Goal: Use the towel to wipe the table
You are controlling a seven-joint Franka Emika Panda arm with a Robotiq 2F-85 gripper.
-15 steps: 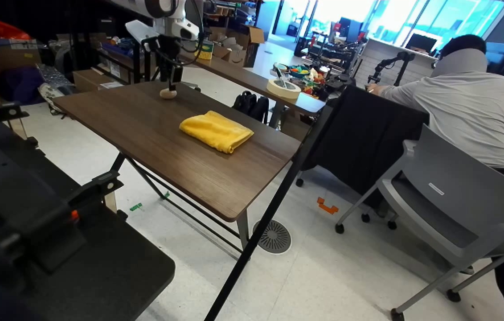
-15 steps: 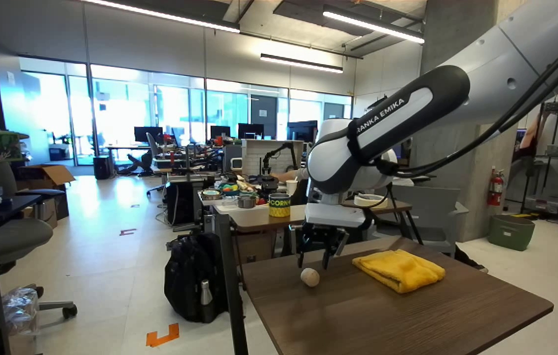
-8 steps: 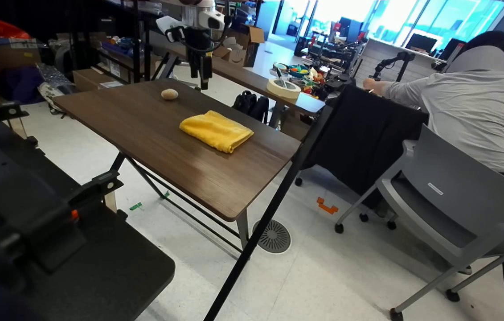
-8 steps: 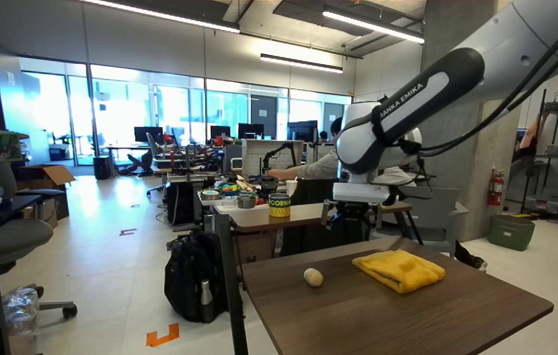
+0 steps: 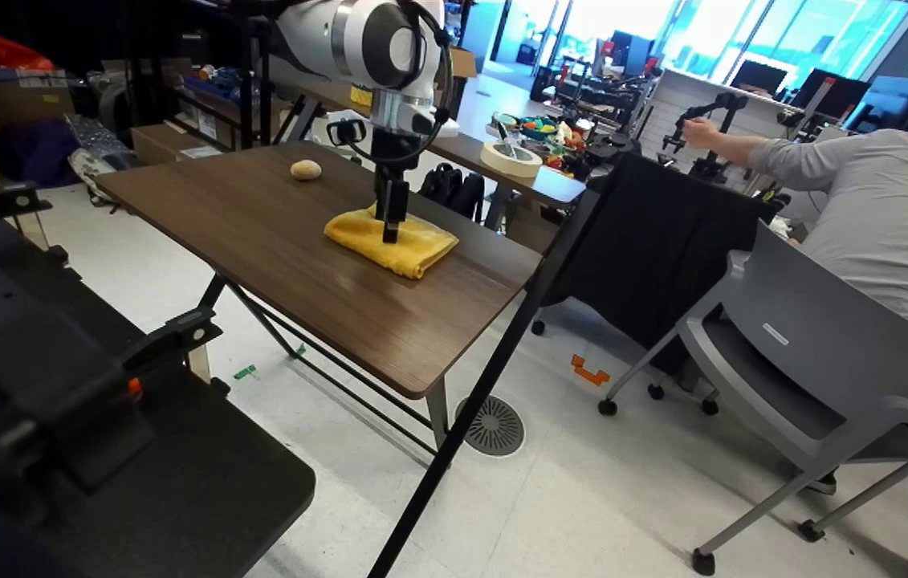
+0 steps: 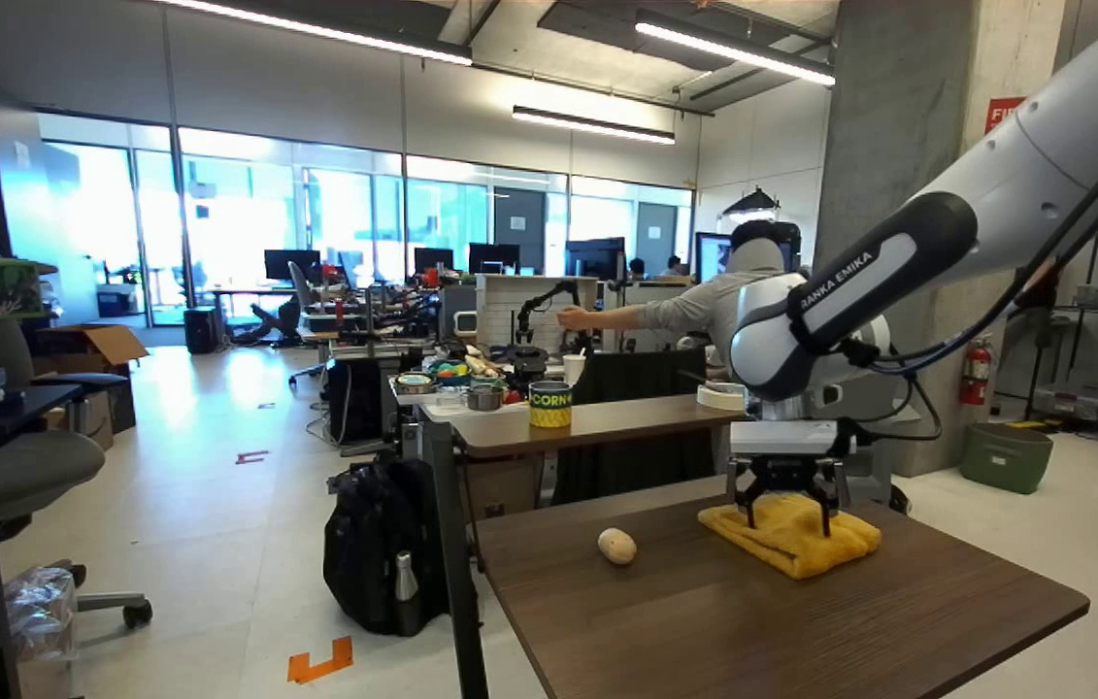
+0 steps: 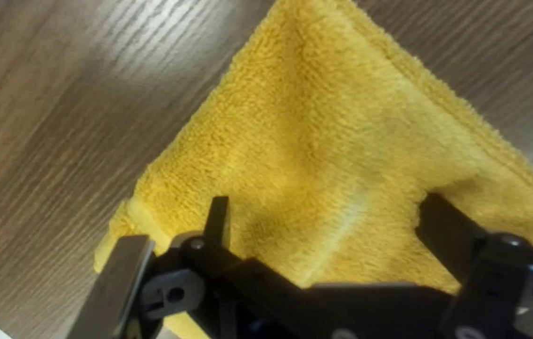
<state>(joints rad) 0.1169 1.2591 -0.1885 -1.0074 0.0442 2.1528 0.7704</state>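
Folded yellow towel [image 7: 323,150] lies on brown wood-grain table [image 6: 723,631], directly under Robotiq gripper [image 6: 789,529]. Fingers [image 7: 450,235] spread wide, nothing clamped between them; tips at towel's top, seemingly touching. Tan egg-shaped object [image 6: 616,546] also on table, apart from towel, both exterior views.

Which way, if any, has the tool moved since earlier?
Yes: in an exterior view, against the table, the tool moved image-right, from the tan object to the towel.

In an exterior view, bare desk [image 6: 752,636] gives my fingers [image 6: 826,519] room on the near side. Leftward, a tan rounded object [image 6: 617,547] blocks me; beneath, the towel [image 6: 791,553].
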